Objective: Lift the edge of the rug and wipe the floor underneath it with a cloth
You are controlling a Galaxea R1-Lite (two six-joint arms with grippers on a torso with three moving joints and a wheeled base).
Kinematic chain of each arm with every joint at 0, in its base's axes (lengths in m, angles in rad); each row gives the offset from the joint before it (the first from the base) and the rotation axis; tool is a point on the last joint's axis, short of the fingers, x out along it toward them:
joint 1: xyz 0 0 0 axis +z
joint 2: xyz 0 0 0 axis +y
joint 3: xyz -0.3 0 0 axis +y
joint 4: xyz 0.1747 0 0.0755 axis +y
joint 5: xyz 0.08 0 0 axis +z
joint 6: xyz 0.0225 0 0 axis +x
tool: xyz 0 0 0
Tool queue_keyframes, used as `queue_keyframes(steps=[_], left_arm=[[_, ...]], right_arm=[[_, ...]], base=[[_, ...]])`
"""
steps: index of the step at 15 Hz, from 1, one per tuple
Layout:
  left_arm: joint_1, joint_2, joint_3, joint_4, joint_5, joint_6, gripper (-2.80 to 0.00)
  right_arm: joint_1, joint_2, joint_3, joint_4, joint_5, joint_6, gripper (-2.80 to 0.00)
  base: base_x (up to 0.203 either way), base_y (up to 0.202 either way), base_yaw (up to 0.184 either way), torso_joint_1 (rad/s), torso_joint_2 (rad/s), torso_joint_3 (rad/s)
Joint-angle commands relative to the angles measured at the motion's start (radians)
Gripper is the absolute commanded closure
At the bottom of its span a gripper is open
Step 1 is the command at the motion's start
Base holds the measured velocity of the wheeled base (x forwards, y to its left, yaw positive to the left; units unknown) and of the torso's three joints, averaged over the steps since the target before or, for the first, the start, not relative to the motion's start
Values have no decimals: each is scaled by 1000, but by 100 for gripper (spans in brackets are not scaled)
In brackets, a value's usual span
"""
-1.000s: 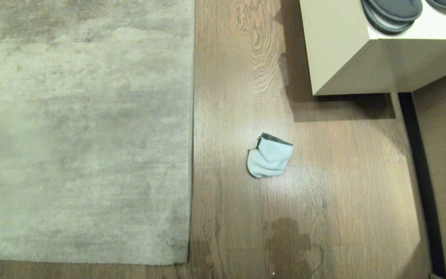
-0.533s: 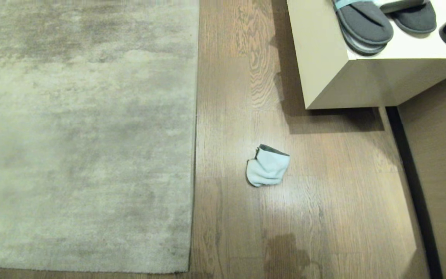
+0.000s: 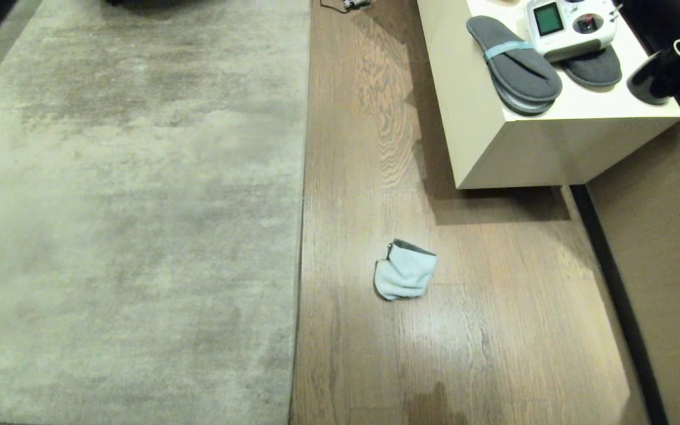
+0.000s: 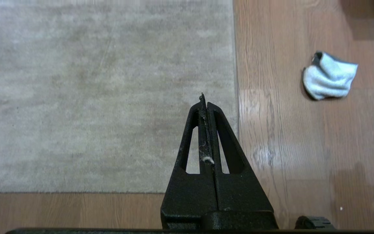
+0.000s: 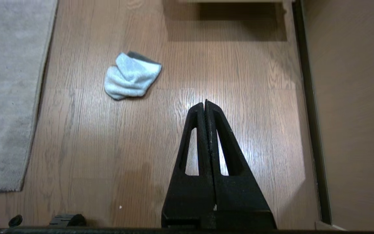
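Nothing on the floor [image 3: 493,330] moved; only my head camera tipped up, revealing slippers [image 3: 514,62] on the bench [image 3: 529,153]. Cloth [image 3: 405,270] lay right of the rug edge [image 3: 300,248]. Left gripper [image 4: 204,100] hung over the rug's corner, jaws closed, empty. Right gripper [image 5: 205,104], likewise pressed together, hovered near the cloth.

free: floor [image 3: 363,177] strip around cloth [image 3: 405,270] | obstacles: cabinet [image 3: 493,147] far-right, wall [image 3: 670,265] right

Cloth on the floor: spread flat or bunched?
Bunched. The cloth lies crumpled in a small folded lump on the floor, a dark edge showing at one end, apart from the rug edge.
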Motion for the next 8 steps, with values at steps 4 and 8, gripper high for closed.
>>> queue_keyframes(steps=[4,8], left_arm=[[0,1,0,0,0,0,0],[0,1,0,-2,1,0,0]], right_arm=[[0,2,0,-1,0,0,0],[0,2,0,-1,0,0,0]], base=[[0,0,0,3,3,202],[0,0,0,4,2,201]])
